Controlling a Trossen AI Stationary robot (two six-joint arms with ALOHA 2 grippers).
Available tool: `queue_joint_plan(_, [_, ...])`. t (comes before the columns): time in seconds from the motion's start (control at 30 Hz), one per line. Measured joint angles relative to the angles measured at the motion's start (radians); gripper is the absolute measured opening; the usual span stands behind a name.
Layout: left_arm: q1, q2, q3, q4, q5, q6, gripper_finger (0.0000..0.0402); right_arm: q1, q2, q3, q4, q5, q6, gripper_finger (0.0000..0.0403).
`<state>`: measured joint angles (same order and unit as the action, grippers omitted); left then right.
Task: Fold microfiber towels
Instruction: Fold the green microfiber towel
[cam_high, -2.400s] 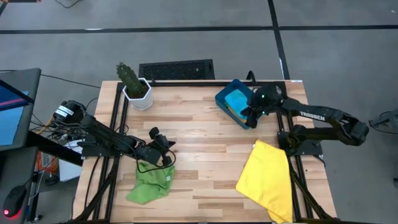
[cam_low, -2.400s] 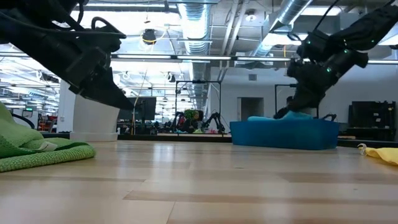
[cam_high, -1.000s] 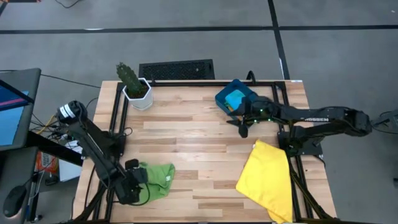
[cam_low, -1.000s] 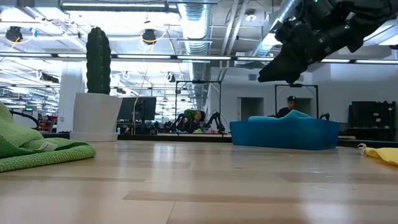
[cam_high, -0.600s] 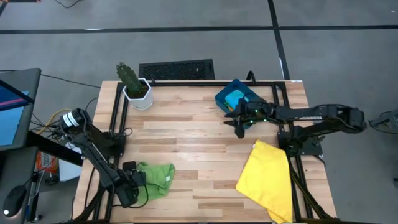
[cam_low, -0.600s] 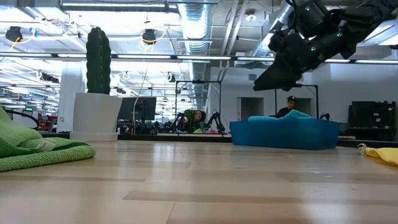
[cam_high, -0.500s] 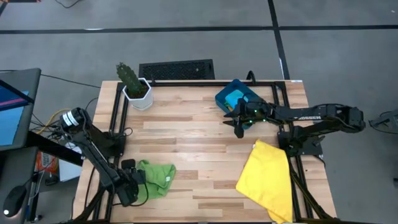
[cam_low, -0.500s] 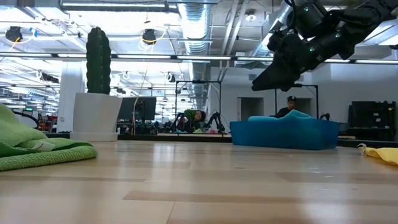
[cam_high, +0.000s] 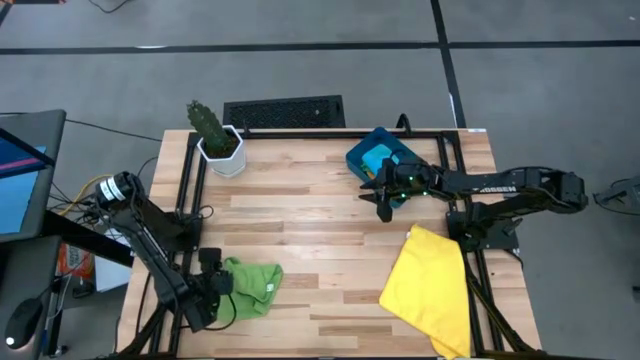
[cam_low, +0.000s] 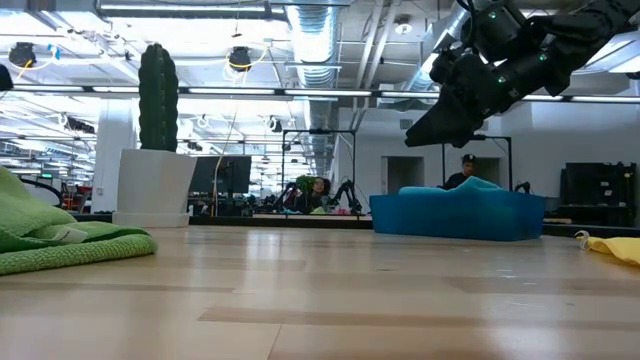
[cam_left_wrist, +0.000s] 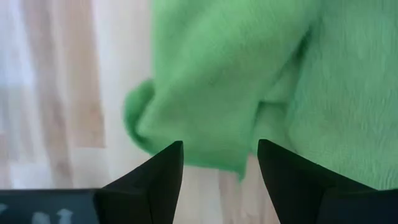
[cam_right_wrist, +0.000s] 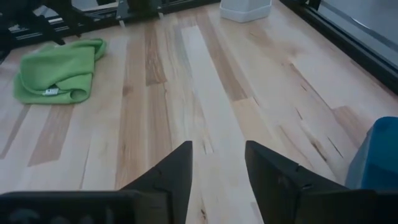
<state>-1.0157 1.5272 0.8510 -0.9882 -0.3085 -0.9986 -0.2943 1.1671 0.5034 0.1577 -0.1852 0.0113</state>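
A green towel (cam_high: 252, 287) lies bunched and partly folded on the table near its left front corner; it also shows in the right wrist view (cam_right_wrist: 59, 70). My left gripper (cam_high: 213, 290) stands open at its left edge, pointing steeply down, and the cloth (cam_left_wrist: 249, 81) fills the view past the fingers. A yellow towel (cam_high: 432, 290) lies at the right front, reaching over the table's edge. A light blue towel (cam_high: 380, 160) sits in the blue bin (cam_high: 362, 150). My right gripper (cam_high: 386, 205) hovers open beside the bin, above the table, with nothing in it (cam_right_wrist: 217, 162). My left gripper comes at the green towel's left edge (cam_left_wrist: 205, 158) from above. Its two fingers stand apart on either side of a rolled fold. Whether they touch the cloth I cannot tell.
A cactus in a white pot (cam_high: 215, 140) stands at the far left. A black grille (cam_high: 283, 112) lies along the far edge. Black frame rails (cam_high: 190, 200) run along both sides of the table. Bare wood (cam_high: 320, 240) lies between the towels.
My left gripper has moved to the green towel's left edge. It has rolled and tipped to point more steeply down. The towel lies about where it was.
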Motion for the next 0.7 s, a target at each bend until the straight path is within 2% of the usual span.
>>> queue_joint_plan(0.2, [0.0, 0.0, -0.083, 0.107, 0.108, 0.073, 0.0201, 0.0, 0.0, 0.0, 0.0, 0.0, 0.016, 0.0169])
queue_joint_plan(0.47, [0.0, 0.0, -0.123, 0.096, 0.078, 0.074, 0.0195, 0.0, 0.0, 0.0, 0.0, 0.0, 0.051, 0.0167])
queue_joint_plan(0.7, [0.003, 0.0, -0.124, 0.131, 0.037, 0.078, 0.0116, 0.0, 0.0, 0.0, 0.0, 0.0, 0.068, 0.0166])
